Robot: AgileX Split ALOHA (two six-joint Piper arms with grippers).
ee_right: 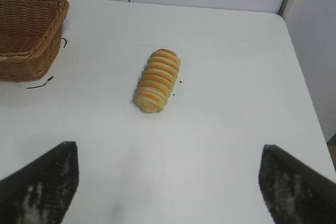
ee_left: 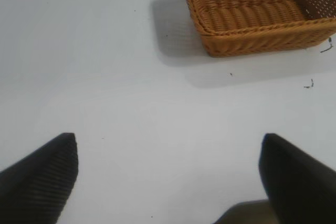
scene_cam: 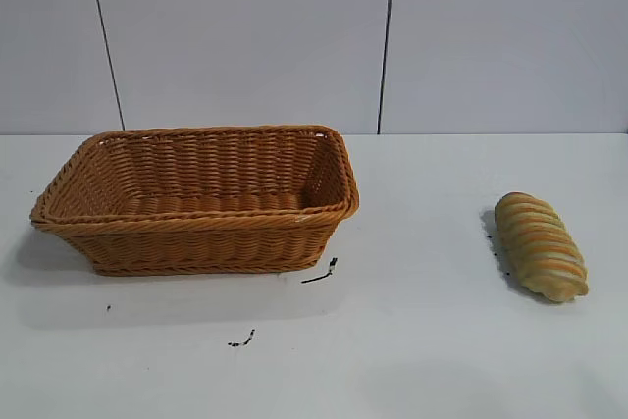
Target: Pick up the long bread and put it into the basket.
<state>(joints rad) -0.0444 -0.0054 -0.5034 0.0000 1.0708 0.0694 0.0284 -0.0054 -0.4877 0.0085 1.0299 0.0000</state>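
Note:
The long bread (scene_cam: 540,245), a tan-golden loaf with pale ridges and orange stripes, lies on the white table at the right. It also shows in the right wrist view (ee_right: 157,80). The wicker basket (scene_cam: 196,226) stands at the left and holds nothing; its end shows in the left wrist view (ee_left: 252,38) and its corner in the right wrist view (ee_right: 31,56). Neither arm shows in the exterior view. My left gripper (ee_left: 169,148) is open over bare table, well short of the basket. My right gripper (ee_right: 169,156) is open and empty, some way short of the bread.
Small black marks lie on the white table (scene_cam: 412,340) near the basket's front corner (scene_cam: 321,273) and further forward (scene_cam: 242,340). A grey panelled wall stands behind the table. The table's right edge shows in the right wrist view (ee_right: 302,77).

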